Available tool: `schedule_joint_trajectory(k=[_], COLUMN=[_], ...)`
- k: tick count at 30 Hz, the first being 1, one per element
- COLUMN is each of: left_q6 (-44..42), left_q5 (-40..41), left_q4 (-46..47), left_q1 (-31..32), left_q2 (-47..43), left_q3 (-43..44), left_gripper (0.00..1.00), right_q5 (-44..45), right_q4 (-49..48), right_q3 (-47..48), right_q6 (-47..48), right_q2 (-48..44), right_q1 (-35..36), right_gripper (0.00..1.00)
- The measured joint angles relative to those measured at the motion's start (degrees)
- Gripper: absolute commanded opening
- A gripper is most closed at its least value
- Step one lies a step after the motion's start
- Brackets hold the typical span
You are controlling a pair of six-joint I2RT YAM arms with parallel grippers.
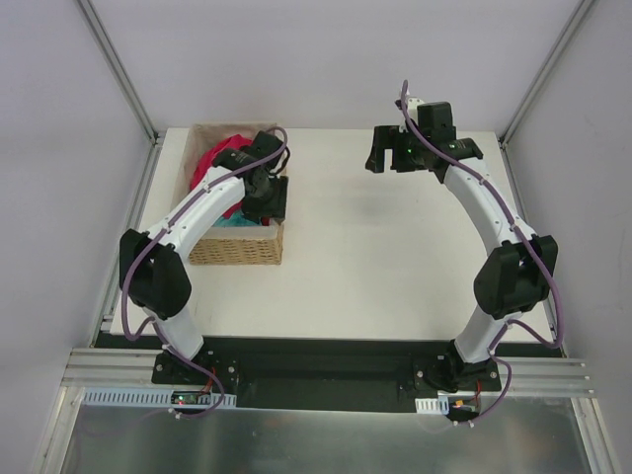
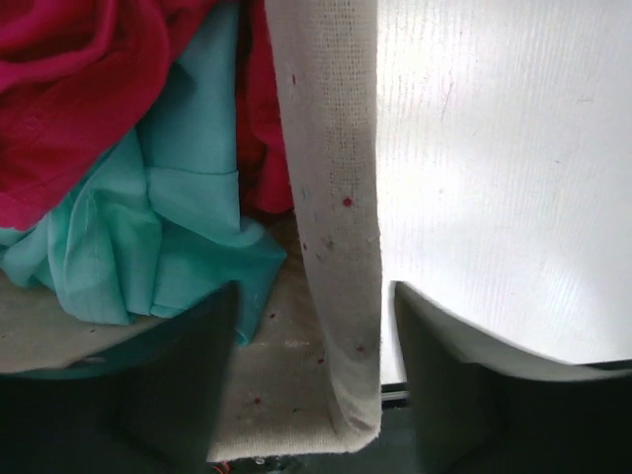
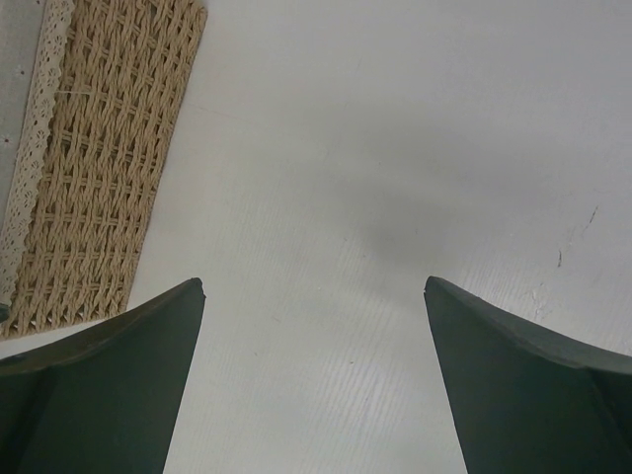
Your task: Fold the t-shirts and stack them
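We see two matching arms: the left arm (image 1: 197,207) and the right arm (image 1: 486,202) both have smooth white shells between bulky black joints (image 1: 155,279). A thin purple cable (image 1: 555,306) runs along each one, looping loose at the bends. Black bases (image 1: 460,367) sit bolted to a black plate (image 1: 326,373). A small green light (image 1: 406,151) glows by the right wrist. Up close, the jaws are dark grey-green wedges with smooth matte faces

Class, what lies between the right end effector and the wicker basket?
Bare table separates right end effector from basket, clearest in the top view.
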State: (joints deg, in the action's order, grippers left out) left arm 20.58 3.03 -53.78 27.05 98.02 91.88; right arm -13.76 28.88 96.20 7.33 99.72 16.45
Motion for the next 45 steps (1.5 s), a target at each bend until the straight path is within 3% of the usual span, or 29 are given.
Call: schedule_joint_trajectory(k=[1,2,3,15,28,35,45], left_q6=[0.15,0.17,0.15,-0.09,-10.16,-9.88,-13.99], left_q5=[0.0,0.0,-0.02,4.09,7.1,10.93,8.33], left_q4=[0.04,0.07,0.15,-3.63,-4.28,-5.2,-6.47], left_q1=[0.0,0.0,-0.02,-0.2,-18.62,-21.59,-25.94], left_q2=[0.26,0.42,0.44,2.75,9.4,12.48,15.76], left_q3=[0.0,0.0,0.0,3.19,12.0,15.76,21.7], left_gripper=[0.31,0.02,0.0,0.0,0.0,0.0,0.0], right_q5=[0.0,-0.02,-0.02,0.0,0.48,0.42,0.28], right_q4=[0.0,-0.02,-0.02,-0.17,-0.52,-0.5,1.25], right_q3=[-0.09,-0.11,-0.13,-0.13,-3.15,-3.15,-2.16], right_q6=[-0.04,-0.09,-0.24,-0.46,-0.52,-0.57,-0.44], right_q2=[0.0,0.0,0.0,0.0,-1.46,-1.51,-1.53], right_q1=[0.0,0.0,0.02,0.68,0.74,0.74,0.76], right_gripper=[0.98,0.98,0.98,0.98,0.98,0.98,0.98])
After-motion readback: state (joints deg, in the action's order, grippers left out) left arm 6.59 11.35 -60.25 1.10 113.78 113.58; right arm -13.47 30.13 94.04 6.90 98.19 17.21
